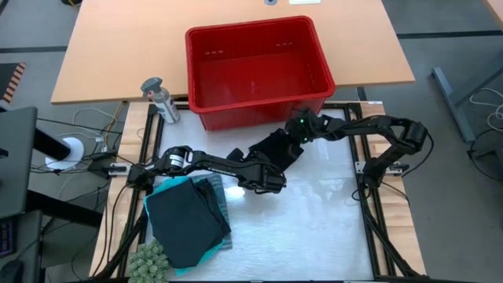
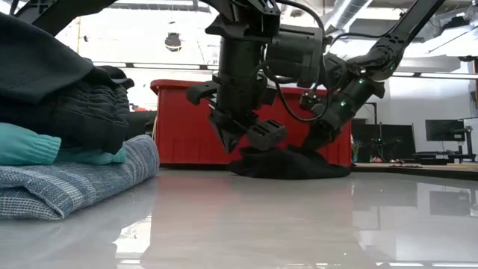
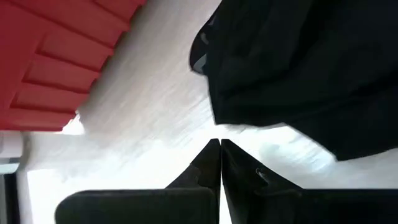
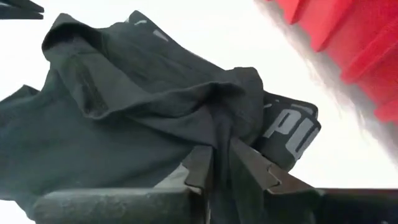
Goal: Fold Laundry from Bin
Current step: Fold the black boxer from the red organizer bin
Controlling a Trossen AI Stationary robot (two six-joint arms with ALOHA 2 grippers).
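Black garment [image 1: 277, 149] is crumpled on the white mat [image 1: 314, 228], near the mat's far edge, just in front of the red bin [image 1: 255, 71]; grey lettering is seen on its waistband in the right wrist view. A raised fold of it is pinched between the right gripper [image 4: 222, 163] fingers, cloth clamped in the closed jaws. Left gripper [image 3: 220, 163] is held just beside the garment's near edge, fingers pressed together with nothing between them, tips just short of the cloth. Bin is placed at the near edge of the wooden table [image 1: 102, 55], no laundry visible inside. A stack of folded laundry [image 1: 189, 220] is kept at the mat's left side: black piece on top, turquoise under it, blue-grey striped at the bottom. A grey bottle [image 1: 161, 98] is stood left of the bin
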